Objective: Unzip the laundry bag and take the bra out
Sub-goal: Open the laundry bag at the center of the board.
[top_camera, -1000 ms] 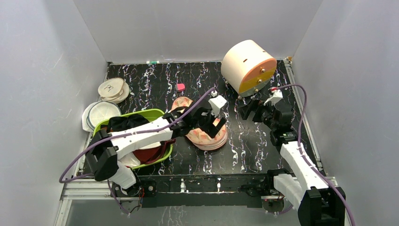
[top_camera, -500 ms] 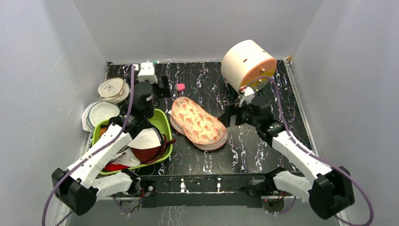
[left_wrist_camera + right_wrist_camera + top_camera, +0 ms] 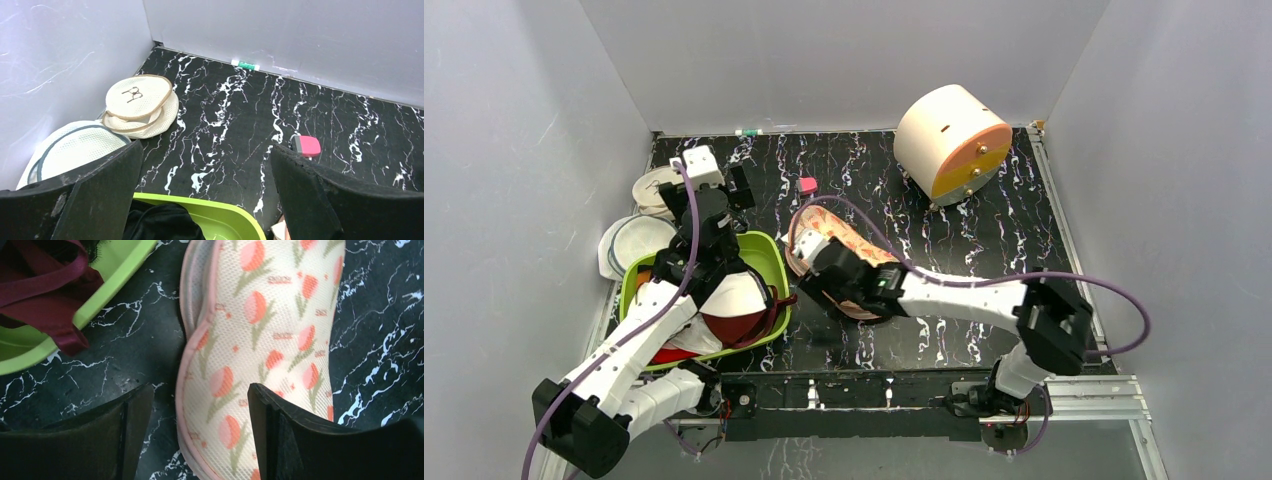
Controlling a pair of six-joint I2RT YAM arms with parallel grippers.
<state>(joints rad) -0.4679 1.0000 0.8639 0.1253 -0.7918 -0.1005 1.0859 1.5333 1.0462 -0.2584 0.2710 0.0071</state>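
Both pincers are spread wide and empty. The right pincer (image 3: 195, 405) straddles the near-left pink edge of the peach tulip-print padded laundry bag (image 3: 280, 330), mid black-marbled table (image 3: 984, 230). The left pincer (image 3: 206, 160) hovers far-left. The bra is likely still inside the laundry bag, which looks shut.

Grey walls (image 3: 844, 60) enclose a black marbled table (image 3: 984, 240).

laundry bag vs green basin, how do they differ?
The laundry bag is peach tulip-print fabric; the green basin is plain lime plastic. The laundry bag lies flat; the green basin is an open tub heaped with garments. Both sit side by side on the marbled table.
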